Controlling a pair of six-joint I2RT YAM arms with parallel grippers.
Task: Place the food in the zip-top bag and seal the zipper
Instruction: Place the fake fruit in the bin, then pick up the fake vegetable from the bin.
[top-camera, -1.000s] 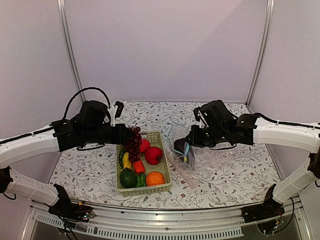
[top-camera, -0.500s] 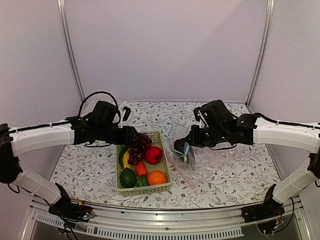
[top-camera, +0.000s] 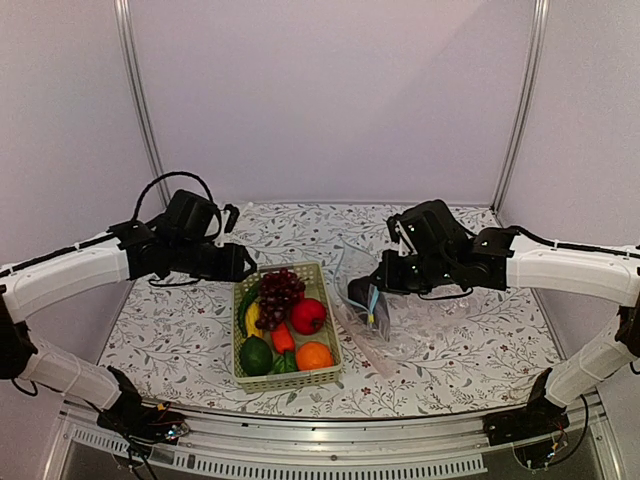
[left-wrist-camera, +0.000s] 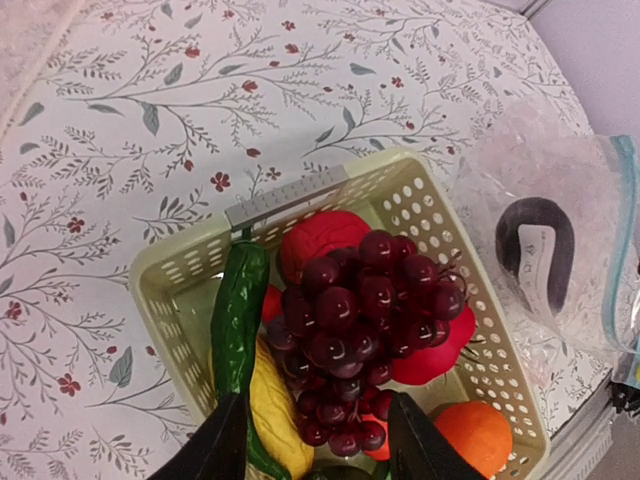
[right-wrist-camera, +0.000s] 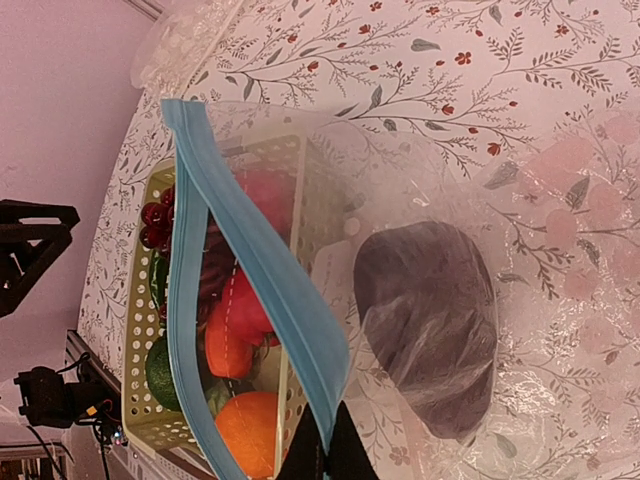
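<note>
Left pincer (left-wrist-camera: 320, 445) over grapes (left-wrist-camera: 365, 310) in basket (left-wrist-camera: 290, 193)

Grapes (left-wrist-camera: 365, 320) atop other food (left-wrist-camera: 480, 435); zip-top bag (right-wrist-camera: 400, 170) open, dark eggplant (right-wrist-camera: 430, 320) inside.

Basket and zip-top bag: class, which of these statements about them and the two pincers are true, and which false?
1. The grapes lie in the basket. True.
2. The left pincer grips the grapes. False: it hangs open above them, empty.
3. The right pincer is shut on the zipper. True.
4. The zip-top bag is empty. False: an eggplant lies inside it.
</note>
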